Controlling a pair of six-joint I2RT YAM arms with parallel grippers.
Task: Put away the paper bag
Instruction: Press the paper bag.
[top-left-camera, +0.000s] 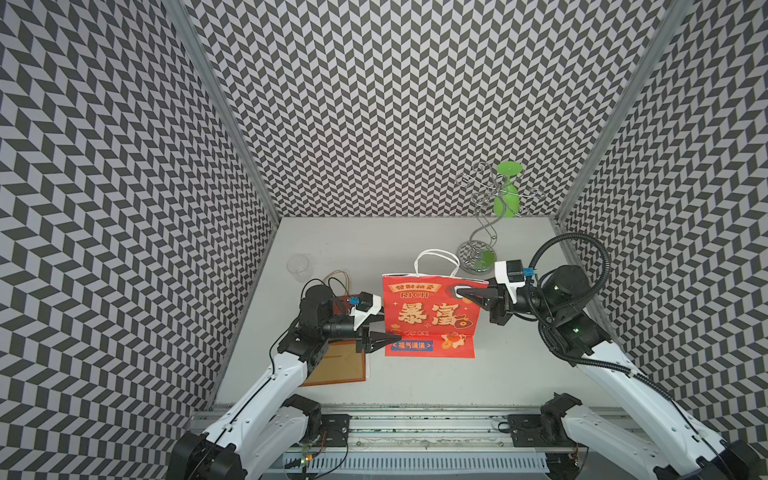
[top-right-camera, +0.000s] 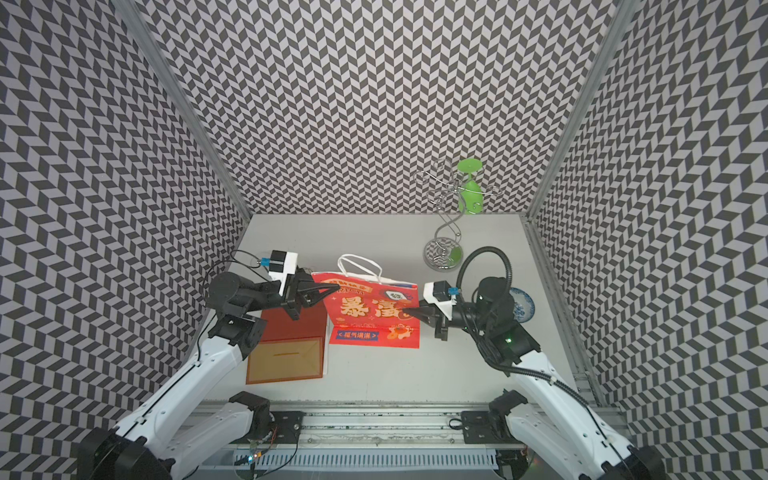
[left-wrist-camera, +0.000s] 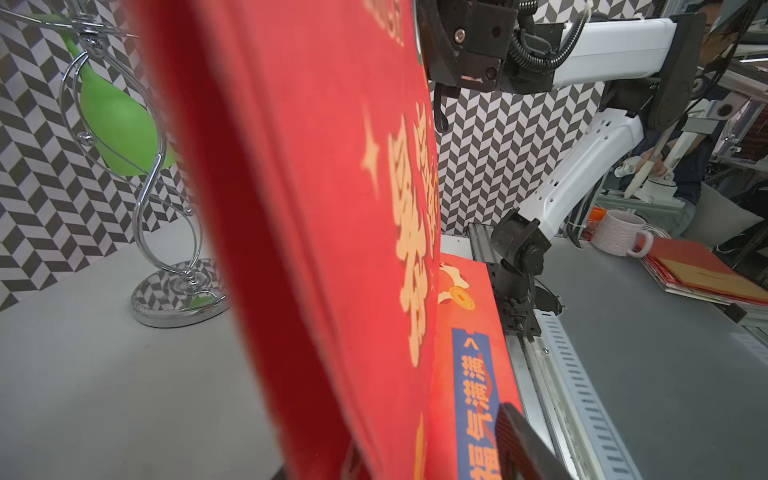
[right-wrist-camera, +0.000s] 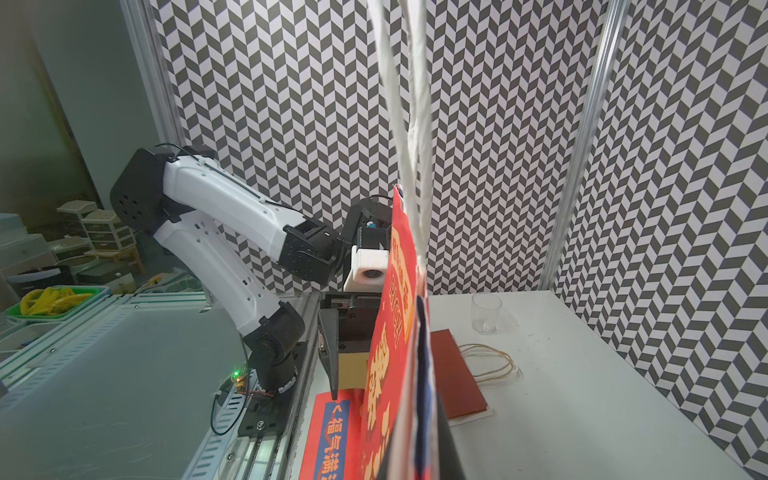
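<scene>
Three walls (top-left-camera: 395, 104) of black-and-white chevron pattern box in this cell, and a matte grey table (top-left-camera: 415, 386) fills the bottom of it, with an aluminium rail (top-left-camera: 415, 432) running along its near edge. Two white-and-black robot arms are mounted there, the left arm (top-left-camera: 266, 386) and the right arm (top-left-camera: 615, 365), both reaching in toward the middle. And in the middle stands the one red paper bag (top-left-camera: 430, 320), gold lettering on its face, white cord handles up top, upright with its bottom flap folded out flat on the table toward the near edge. Just to its left lies one flattened dark red bag (top-left-camera: 340, 368), tan at its base, tan cord handles spilling off the far end. Back right, there's one chrome wire stand (top-left-camera: 478, 257) on a round base. The right pincer (top-left-camera: 461, 294) is clamped together on the red paper bag's upper right corner. The left pincer (top-left-camera: 386, 336) sits low at the bag's left edge, jaws apart, one finger (right-wrist-camera: 332, 357) pointing down with its tip at the folded flap. One green plastic goblet (top-left-camera: 506, 199) hangs upside down from the stand. One blue-patterned dish (top-right-camera: 523, 307) shows in a top view, half hidden behind the right arm. Smallest of all is one clear cup (top-left-camera: 298, 268), upright near the left wall, well apart from the red paper bag.
</scene>
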